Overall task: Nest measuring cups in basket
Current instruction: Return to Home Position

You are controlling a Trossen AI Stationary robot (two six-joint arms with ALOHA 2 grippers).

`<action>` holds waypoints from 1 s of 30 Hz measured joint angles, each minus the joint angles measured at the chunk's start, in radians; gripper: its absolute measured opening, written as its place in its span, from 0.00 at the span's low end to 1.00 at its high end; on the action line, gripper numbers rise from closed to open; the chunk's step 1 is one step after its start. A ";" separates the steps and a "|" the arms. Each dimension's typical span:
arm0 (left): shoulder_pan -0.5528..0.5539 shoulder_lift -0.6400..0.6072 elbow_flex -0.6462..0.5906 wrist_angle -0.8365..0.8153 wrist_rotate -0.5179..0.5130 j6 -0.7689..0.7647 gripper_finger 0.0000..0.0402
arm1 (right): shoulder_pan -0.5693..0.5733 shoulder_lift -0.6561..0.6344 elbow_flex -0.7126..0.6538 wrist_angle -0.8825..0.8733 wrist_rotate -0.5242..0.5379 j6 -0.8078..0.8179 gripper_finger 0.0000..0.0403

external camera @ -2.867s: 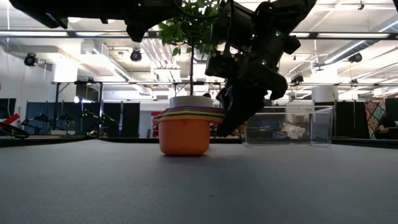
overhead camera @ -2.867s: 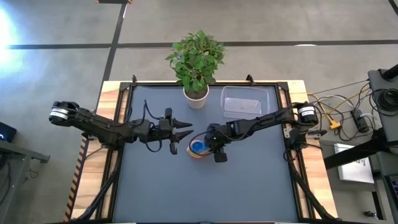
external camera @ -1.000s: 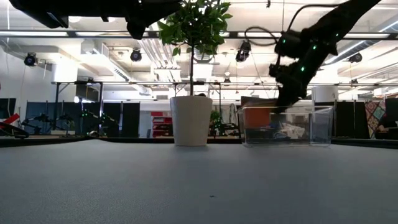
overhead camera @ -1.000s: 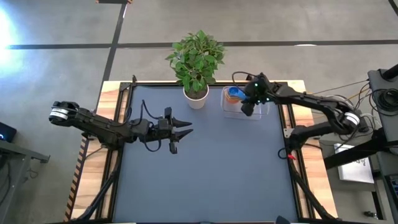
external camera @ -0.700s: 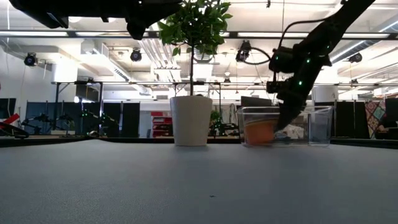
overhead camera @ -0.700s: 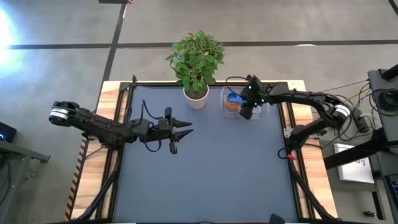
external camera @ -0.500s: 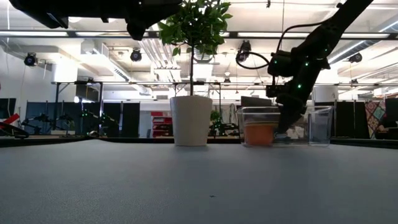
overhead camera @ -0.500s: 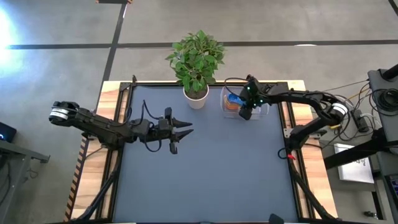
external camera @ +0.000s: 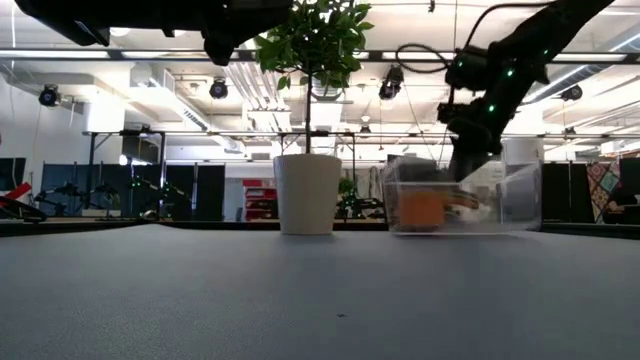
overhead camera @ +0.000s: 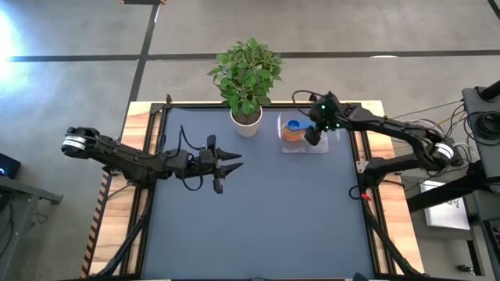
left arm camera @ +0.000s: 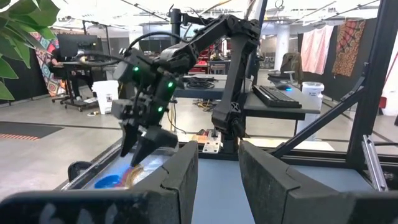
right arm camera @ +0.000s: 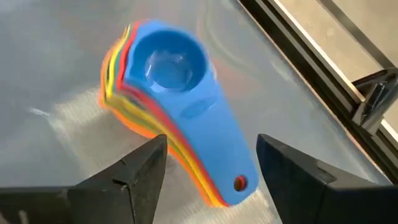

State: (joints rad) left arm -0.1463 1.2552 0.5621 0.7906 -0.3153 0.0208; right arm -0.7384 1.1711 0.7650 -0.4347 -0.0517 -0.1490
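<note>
measuring cups (right arm camera: 177,106): 1 nested stack, 4 colours showing (blue on top, then red, yellow, orange), full count cannot be told | basket (external camera: 510,195): 1, clear | plant pot (external camera: 307,195): 1, white | plant (overhead camera: 248,70): 1 | tools: 2, left tool (overhead camera: 232,165), right tool (overhead camera: 310,140) | surface (overhead camera: 258,226): 1

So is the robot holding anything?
Nothing. The right gripper hangs open over the measuring cups in the basket; the left gripper is open and empty too.
</note>
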 joint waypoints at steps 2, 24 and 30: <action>0.000 0.000 0.000 0.000 0.000 0.000 0.25 | 0.001 -0.031 0.000 -0.023 -0.002 0.000 0.60; 0.001 -0.014 0.000 -0.055 -0.118 -0.025 0.21 | 0.063 -0.565 -0.056 0.099 -0.368 0.132 0.37; 0.004 -0.176 0.000 -0.258 -0.121 -0.066 0.09 | 0.080 -0.783 -0.057 0.099 -0.371 0.164 0.23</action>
State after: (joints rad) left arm -0.1422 1.0796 0.5621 0.5325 -0.4362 -0.0449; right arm -0.6582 0.3877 0.7078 -0.3355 -0.4225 0.0147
